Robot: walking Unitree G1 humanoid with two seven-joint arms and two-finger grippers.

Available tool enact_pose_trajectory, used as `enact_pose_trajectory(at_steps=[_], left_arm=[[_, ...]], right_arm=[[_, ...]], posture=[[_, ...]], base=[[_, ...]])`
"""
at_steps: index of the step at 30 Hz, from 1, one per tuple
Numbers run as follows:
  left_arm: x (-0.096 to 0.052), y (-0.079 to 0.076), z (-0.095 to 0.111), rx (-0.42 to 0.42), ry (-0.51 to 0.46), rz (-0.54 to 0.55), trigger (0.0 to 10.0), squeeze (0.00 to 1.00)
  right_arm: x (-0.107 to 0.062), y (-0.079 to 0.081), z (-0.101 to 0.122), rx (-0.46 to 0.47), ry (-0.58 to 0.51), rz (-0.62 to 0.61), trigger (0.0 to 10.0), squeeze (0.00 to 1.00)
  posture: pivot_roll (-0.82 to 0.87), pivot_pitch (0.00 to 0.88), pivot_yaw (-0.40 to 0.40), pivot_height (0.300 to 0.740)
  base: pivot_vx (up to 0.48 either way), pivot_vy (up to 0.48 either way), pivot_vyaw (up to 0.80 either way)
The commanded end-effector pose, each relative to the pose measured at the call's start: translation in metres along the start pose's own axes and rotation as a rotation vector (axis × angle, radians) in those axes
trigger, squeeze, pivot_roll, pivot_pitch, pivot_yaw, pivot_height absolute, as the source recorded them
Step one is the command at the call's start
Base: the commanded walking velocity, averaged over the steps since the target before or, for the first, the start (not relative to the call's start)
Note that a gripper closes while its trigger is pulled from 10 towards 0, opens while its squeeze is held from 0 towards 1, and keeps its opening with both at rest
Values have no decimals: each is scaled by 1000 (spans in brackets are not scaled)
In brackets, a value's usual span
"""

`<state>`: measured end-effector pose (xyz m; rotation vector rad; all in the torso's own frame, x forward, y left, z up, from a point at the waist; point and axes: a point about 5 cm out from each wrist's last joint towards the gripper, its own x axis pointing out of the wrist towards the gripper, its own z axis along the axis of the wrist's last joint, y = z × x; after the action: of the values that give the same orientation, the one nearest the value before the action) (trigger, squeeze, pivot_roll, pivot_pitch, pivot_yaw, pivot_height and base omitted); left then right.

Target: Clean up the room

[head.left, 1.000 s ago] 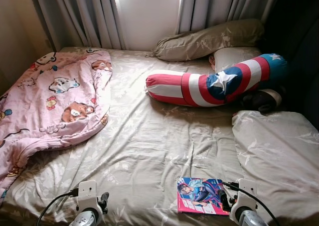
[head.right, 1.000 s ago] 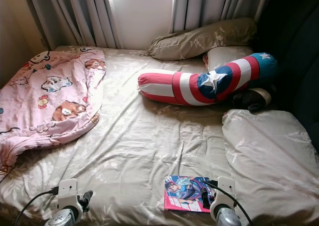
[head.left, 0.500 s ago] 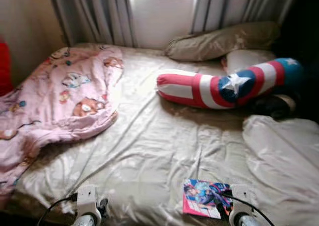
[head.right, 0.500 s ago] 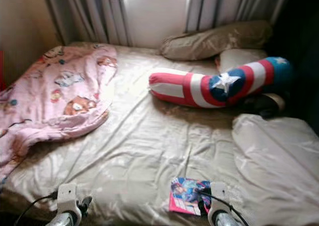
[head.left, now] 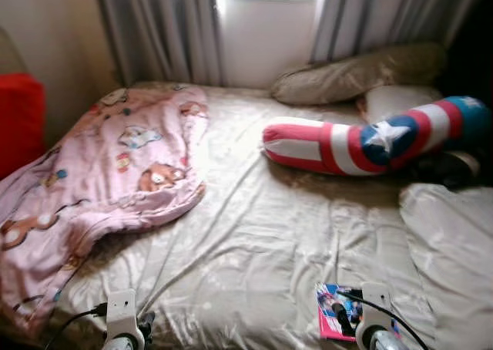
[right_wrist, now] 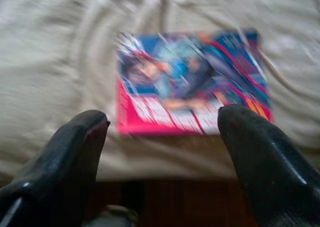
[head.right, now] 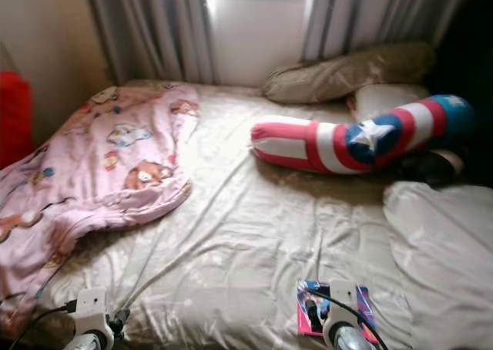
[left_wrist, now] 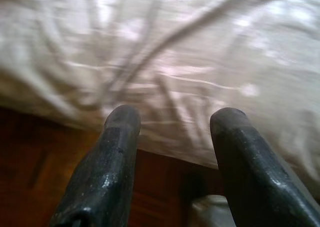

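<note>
From the head camera, your view has swung left since a second ago — a red cushion (head.left: 19, 119) now shows beside the pink blanket (head.left: 100, 180), while the magazine (head.left: 333, 321) lies unmoved at the bed's (head.left: 254, 242) near edge. At the right wrist, the right gripper (right_wrist: 162, 132) hovers wide open and empty over the blurred magazine, passing across it as you move left. At the left wrist, the left gripper (left_wrist: 172, 122) hangs open and empty over the sheet edge.

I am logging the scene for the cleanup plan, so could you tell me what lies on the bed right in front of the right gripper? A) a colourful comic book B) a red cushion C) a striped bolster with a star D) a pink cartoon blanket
A: the right gripper, fingers open, points at the colourful comic book lying flat on the bed sheet near the bed's front edge.
</note>
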<state>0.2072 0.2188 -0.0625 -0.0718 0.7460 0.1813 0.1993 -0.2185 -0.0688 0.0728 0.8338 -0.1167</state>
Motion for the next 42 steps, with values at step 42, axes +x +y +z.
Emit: enact_pose_trajectory(at_steps=[42], left_arm=[[0, 8, 2, 6, -1, 25, 10000, 0]], right_arm=[[0, 20, -8, 46, 4, 32, 10000, 0]], posture=[[0, 36, -49, 740]], base=[[0, 480, 116]])
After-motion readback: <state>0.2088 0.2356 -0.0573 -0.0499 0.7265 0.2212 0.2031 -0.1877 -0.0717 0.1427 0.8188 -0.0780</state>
